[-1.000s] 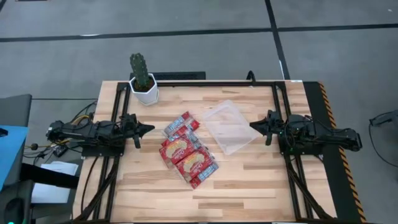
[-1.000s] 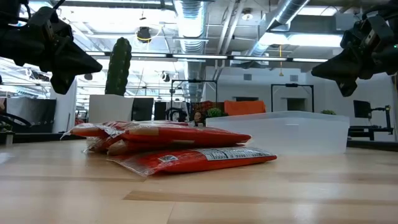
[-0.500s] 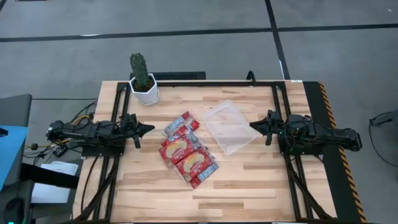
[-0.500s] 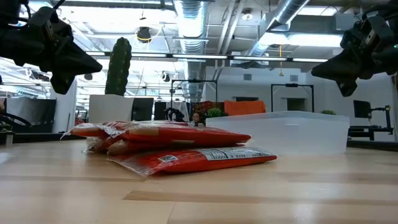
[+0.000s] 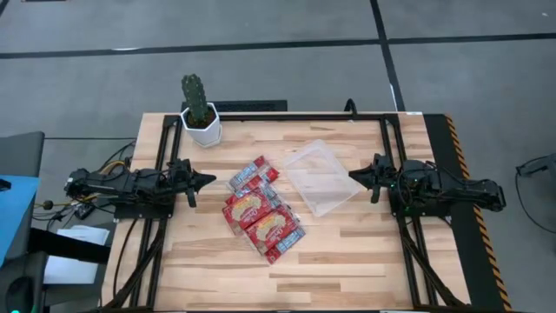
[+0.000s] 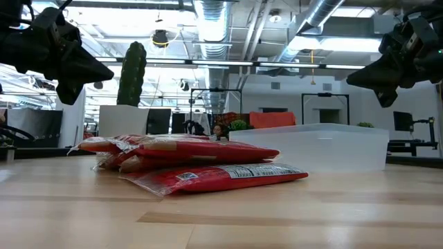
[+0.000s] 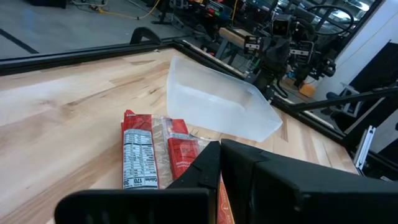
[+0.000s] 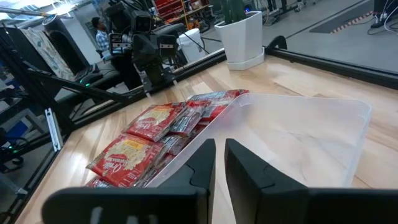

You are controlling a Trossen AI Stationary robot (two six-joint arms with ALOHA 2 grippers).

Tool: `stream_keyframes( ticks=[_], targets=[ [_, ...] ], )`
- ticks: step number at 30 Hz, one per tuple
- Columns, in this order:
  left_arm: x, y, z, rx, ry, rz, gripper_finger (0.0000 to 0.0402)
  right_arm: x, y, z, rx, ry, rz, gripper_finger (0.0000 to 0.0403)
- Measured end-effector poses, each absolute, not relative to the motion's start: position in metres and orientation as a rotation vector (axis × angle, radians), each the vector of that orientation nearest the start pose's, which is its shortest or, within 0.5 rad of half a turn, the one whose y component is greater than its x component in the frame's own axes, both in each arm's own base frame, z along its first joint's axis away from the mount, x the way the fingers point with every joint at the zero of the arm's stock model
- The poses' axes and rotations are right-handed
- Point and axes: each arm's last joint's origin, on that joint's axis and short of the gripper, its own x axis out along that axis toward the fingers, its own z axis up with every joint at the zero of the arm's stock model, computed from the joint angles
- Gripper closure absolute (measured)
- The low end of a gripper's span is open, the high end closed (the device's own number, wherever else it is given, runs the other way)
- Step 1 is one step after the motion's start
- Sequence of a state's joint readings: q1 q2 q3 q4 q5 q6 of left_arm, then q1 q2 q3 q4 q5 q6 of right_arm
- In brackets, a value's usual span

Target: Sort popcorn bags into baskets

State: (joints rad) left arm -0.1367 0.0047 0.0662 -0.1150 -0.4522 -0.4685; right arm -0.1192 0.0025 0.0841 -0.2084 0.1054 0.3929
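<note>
Several red popcorn bags (image 5: 261,211) lie in an overlapping heap on the table's middle; they also show in the low view (image 6: 187,162), the left wrist view (image 7: 155,155) and the right wrist view (image 8: 155,134). The clear plastic basket (image 5: 320,176) stands to their right, beside the heap; it shows in the low view (image 6: 325,145) too. My left gripper (image 5: 208,180) hovers shut at the left, above the table, pointing at the heap. My right gripper (image 5: 353,175) hovers partly open at the right, near the basket's right edge. Both are empty.
A white pot with a cactus (image 5: 200,113) stands at the far left corner. Black rails (image 5: 287,116) frame the table's far, left and right sides. Bare wood (image 5: 347,261) lies along the near edge. A person (image 8: 99,34) shows far off in the room.
</note>
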Motion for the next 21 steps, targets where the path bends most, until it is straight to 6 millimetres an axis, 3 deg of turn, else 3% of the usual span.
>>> stream_keyframes(
  ticks=[5, 9, 18, 21],
  targets=[
    [0.0915, 0.0003, 0.1752, -0.487, -0.039, 0.321, 0.0401, 0.0901, -0.0139, 0.1718, 0.391, 0.081, -0.246, 0.034],
    [0.0916, 0.0003, 0.1757, -0.618, -0.068, 0.319, 0.0401, 0.0901, -0.0139, 0.1716, 0.368, 0.084, -0.246, 0.034],
    [0.0904, 0.0034, 0.1781, -0.862, -0.182, 0.411, 0.0402, 0.0901, -0.0141, 0.1719, -0.097, 0.135, -0.224, 0.034],
    [0.0896, 0.0053, 0.1778, -0.923, -0.229, 0.477, 0.0402, 0.0903, -0.0141, 0.1727, -0.167, 0.131, -0.22, 0.034]
  ],
)
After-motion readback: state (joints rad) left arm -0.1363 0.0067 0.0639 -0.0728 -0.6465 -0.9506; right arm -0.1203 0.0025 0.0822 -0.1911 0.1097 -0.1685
